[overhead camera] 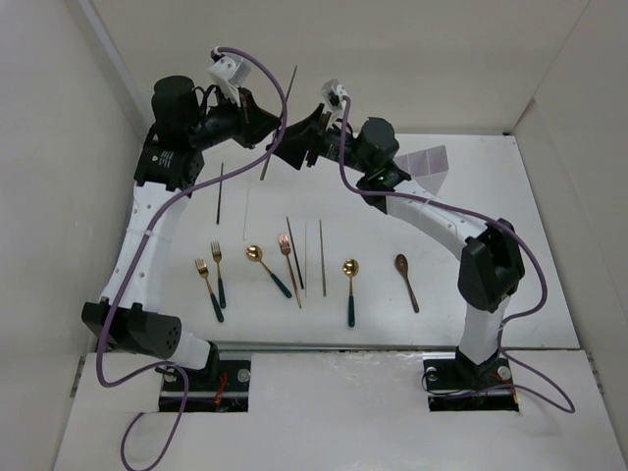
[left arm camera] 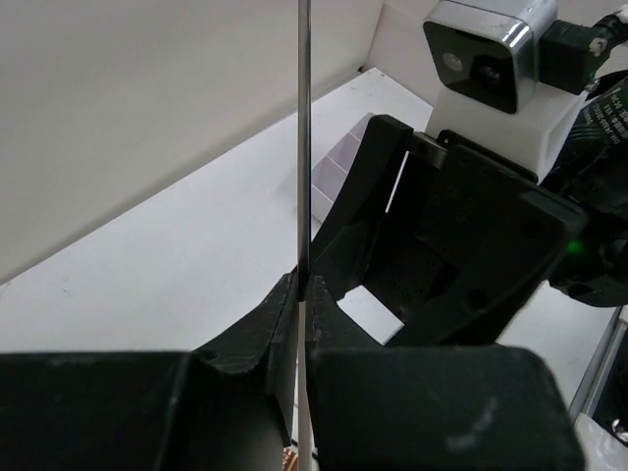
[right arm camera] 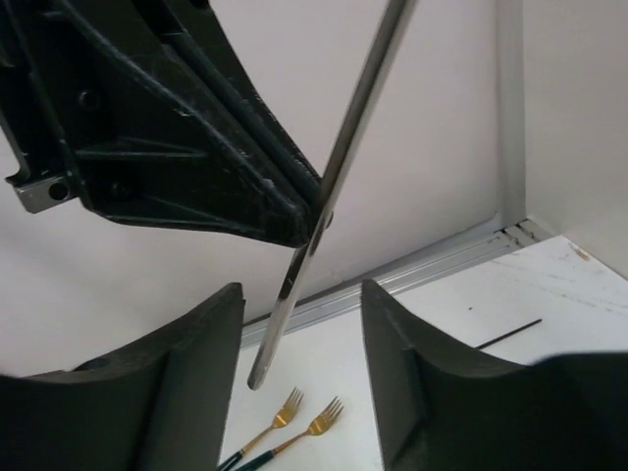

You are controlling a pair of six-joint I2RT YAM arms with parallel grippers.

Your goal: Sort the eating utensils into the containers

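Note:
My left gripper [overhead camera: 272, 126] is shut on a thin silvery chopstick [overhead camera: 280, 123] and holds it high above the back of the table. In the left wrist view the fingers [left arm camera: 285, 314] pinch the chopstick [left arm camera: 303, 147], which stands upright. My right gripper [overhead camera: 294, 149] is open and faces the left one. In the right wrist view the chopstick's lower end [right arm camera: 294, 285] hangs between the right gripper's open fingers [right arm camera: 201, 343], untouched. The white divided box [overhead camera: 429, 160] sits at the back right; it also shows in the left wrist view [left arm camera: 339, 157].
On the table lie two teal-handled forks [overhead camera: 210, 280], a gold spoon [overhead camera: 259, 259], a copper fork [overhead camera: 287, 253], two chopsticks [overhead camera: 321, 257], another gold spoon [overhead camera: 350, 273], a brown spoon [overhead camera: 405, 276] and a dark chopstick [overhead camera: 221, 192]. White walls close in the table.

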